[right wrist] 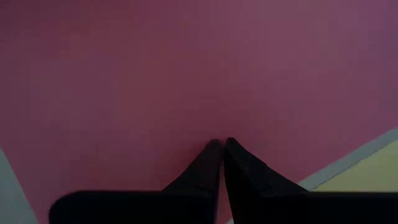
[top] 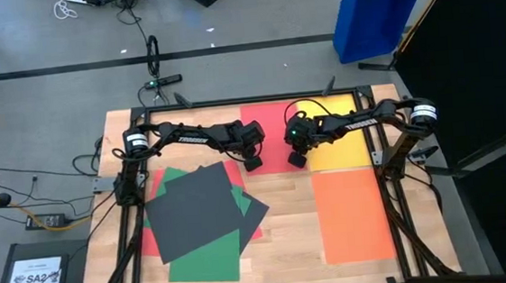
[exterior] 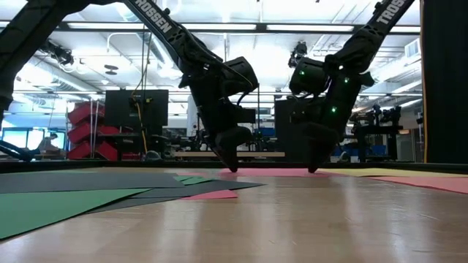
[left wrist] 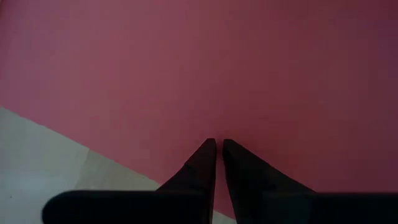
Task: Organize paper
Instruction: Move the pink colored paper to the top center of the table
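Here, near the front of the surface [top: 286, 220], a pile of dark and green paper [top: 203, 219] lies on the left and an orange sheet [top: 353, 213] on the right. Farther back, the yellow sheet [top: 337, 149] lies beside the red sheet [top: 271, 140]. Both the left claw [top: 253, 162] and right claw [top: 296, 159] press on this red sheet, fingers closed, holding nothing.
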Controlling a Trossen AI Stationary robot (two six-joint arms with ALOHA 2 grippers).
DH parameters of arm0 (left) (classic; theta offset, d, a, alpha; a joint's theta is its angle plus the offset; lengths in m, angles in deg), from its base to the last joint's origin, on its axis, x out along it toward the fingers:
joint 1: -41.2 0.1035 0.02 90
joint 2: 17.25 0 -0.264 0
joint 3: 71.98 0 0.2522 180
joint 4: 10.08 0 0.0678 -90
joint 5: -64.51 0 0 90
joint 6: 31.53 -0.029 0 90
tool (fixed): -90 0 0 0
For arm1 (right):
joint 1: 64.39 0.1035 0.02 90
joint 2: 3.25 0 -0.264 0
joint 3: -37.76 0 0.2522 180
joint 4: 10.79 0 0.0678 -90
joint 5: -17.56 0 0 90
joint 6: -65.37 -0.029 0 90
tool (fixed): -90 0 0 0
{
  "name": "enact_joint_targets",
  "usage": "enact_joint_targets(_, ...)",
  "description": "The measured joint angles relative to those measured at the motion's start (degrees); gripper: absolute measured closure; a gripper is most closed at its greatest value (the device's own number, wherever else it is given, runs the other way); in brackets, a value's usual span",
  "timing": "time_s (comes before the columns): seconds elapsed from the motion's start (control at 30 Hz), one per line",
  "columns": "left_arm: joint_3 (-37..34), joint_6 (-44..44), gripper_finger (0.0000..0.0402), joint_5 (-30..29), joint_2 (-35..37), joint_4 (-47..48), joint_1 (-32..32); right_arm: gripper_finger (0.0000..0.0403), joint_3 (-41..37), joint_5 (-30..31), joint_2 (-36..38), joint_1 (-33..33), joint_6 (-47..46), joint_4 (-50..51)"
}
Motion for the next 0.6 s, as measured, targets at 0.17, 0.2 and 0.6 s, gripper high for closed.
enact_joint_targets(0.17,0.0,0.0,0.0385,-0.1,0.02,0.0,0.0,0.0403,-0.16,0.03,0.64,0.04,0.04,0.55)
enact_joint_targets(0.2,0.0,0.0,0.0385,-0.16,0.04,0.0,-0.02,0.0403,-0.16,0.21,0.79,0.04,0.04,0.65)
enact_joint_targets(0.6,-0.06,-0.02,0.0385,-0.33,0.76,-0.2,0.0,0.0403,-0.2,3.54,0.95,0.02,0.91,0.54)
